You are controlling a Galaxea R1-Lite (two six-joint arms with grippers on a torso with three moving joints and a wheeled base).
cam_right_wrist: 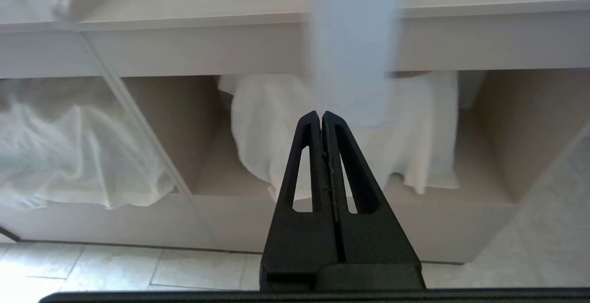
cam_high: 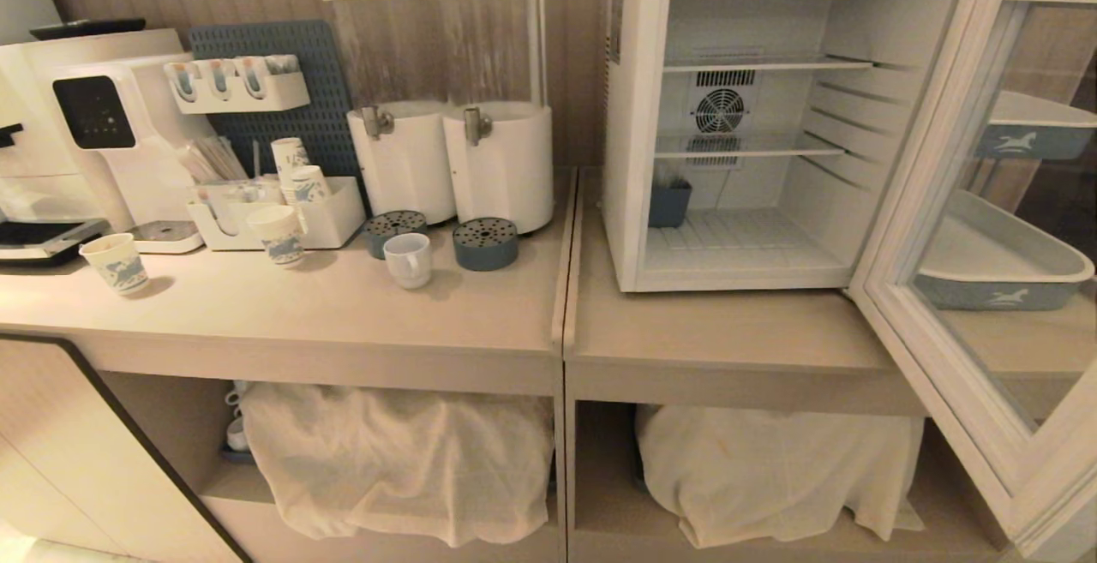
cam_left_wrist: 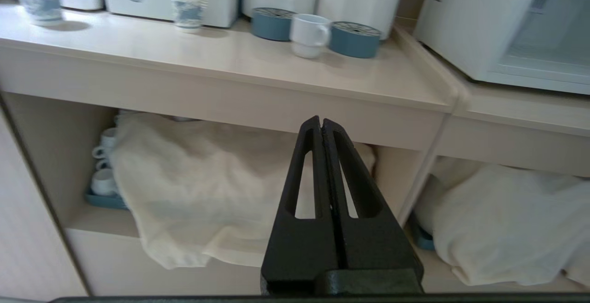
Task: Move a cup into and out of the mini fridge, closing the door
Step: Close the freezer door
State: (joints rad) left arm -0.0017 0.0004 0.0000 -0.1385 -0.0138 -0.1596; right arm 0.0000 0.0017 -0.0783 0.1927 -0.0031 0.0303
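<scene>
Closest of all are the two black tools, each filling its own wrist view: the left tool (cam_left_wrist: 321,123) and the right tool (cam_right_wrist: 321,116) are both clenched tight on nothing, hanging low in front of the cabinet, below the table's edge. Neither shows in the head view.

The cup (cam_high: 408,259) stands on the table (cam_high: 300,314), handle toward the right, between two round blue drip trays (cam_high: 485,243) below the two drink dispensers (cam_high: 497,100). To its right sits the mini fridge (cam_high: 634,117) on the adjoining table section, its door (cam_high: 934,160) swung wide open toward the robot's right. Inside I count two wire shelves, a fan on the back wall and one small dark blue container (cam_high: 668,203) at the lower left.

Nothing looks started yet, to my eye. The risks: the cup is hemmed in by the trays, so a wide approach could knock one or tip the cup. The open door juts well out past the table; the right arm rising could strike its frame, since the right wrist view shows a pale blurred edge just ahead of that tool. A short reach might also catch the cup on the fridge's threshold.

Loose paper cups (cam_high: 116,263): two stand apart on the table, with more stacked in the organiser. Two white cloths (cam_high: 403,460) cover the lower shelves.
</scene>
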